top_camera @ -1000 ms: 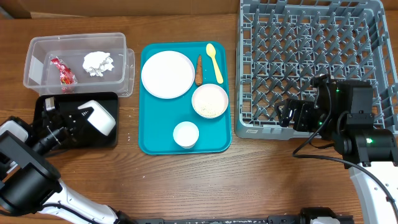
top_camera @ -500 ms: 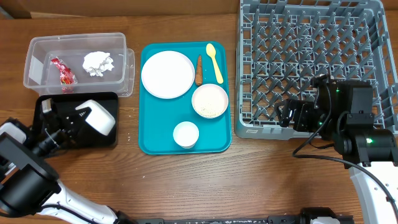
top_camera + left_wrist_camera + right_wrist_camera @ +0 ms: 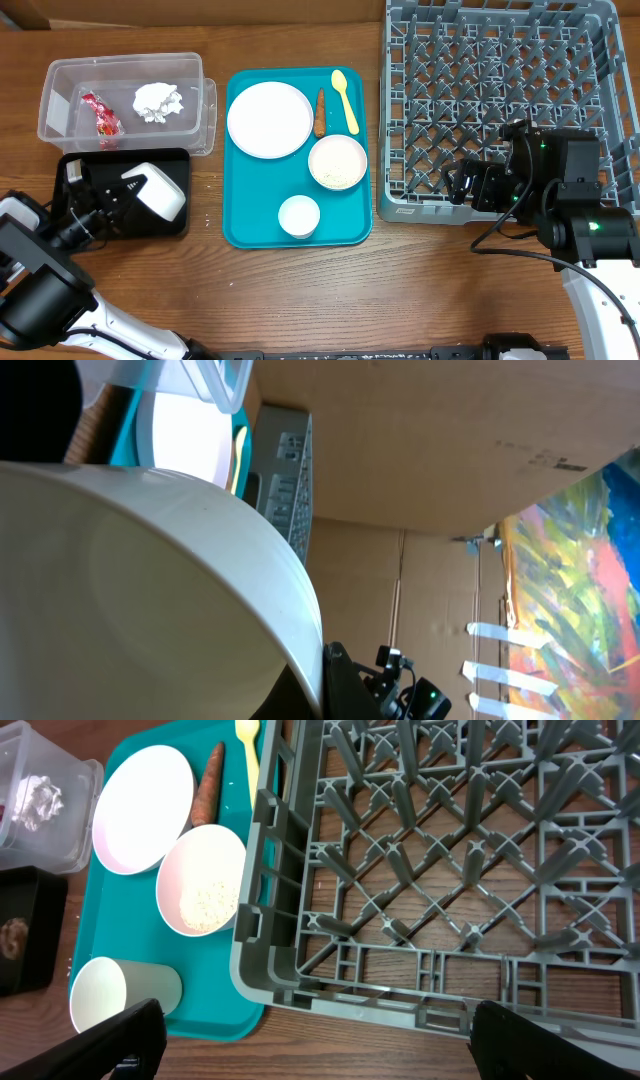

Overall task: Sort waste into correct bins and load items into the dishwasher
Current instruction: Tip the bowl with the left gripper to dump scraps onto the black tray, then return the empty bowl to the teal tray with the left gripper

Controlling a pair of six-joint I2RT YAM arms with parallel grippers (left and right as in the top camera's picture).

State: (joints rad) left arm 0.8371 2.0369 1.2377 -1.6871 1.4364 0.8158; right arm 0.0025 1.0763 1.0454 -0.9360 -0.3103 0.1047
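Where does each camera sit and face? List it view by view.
Overhead: fixed above the table, looking straight down on tub, teal tray, rack; both arms show, the left holding a bowl.
Left wrist: on the left arm, tipped sideways, looking past that bowl toward the rack; its jaws hidden.
Right wrist: on the right arm, looking down at the rack's corner and the teal tray; open jaws at the bottom corners.
Shared: overhead and right wrist both show the plate.

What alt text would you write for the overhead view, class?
The left gripper holds a bowl over a black tray beside a clear tub holding a wrapper and napkin. A central teal tray carries a plate, rice bowl, cup, carrot and spoon; the right gripper hovers over an empty grey rack.
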